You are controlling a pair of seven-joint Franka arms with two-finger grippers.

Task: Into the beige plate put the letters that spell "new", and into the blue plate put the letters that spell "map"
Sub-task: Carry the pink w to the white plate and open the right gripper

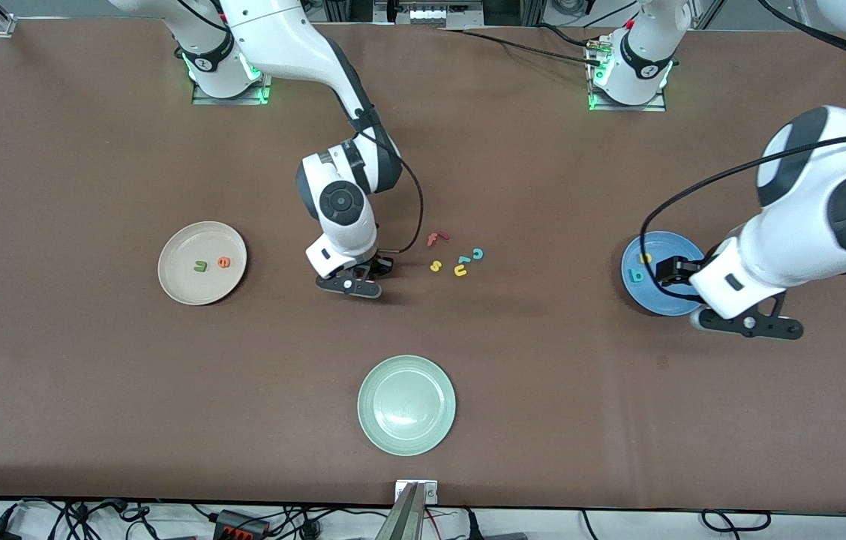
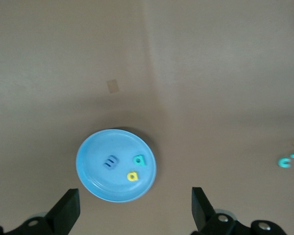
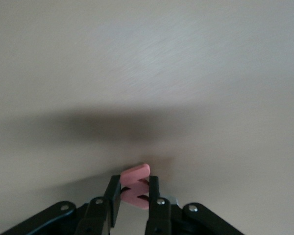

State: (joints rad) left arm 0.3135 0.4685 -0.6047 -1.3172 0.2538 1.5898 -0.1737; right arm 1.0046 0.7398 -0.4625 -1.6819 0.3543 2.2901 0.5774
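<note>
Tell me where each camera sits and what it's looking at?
Front view: high across the table, facing both arms, seeing the beige plate and right gripper.
Left wrist view: on the left arm, looking down at the blue plate; the open left gripper shows.
Right wrist view: on the right arm, showing its fingers around the pink w.
Shared: front and left wrist views both show the blue plate.

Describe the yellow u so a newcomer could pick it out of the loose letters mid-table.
Start at the green plate nearest the front camera; farther from that camera, mid-table, lies a small cluster of loose letters. In it, the yellow u sits touching a teal letter and beside the yellow s, toward the left arm's end. Only it is both yellow and horseshoe-shaped.
</note>
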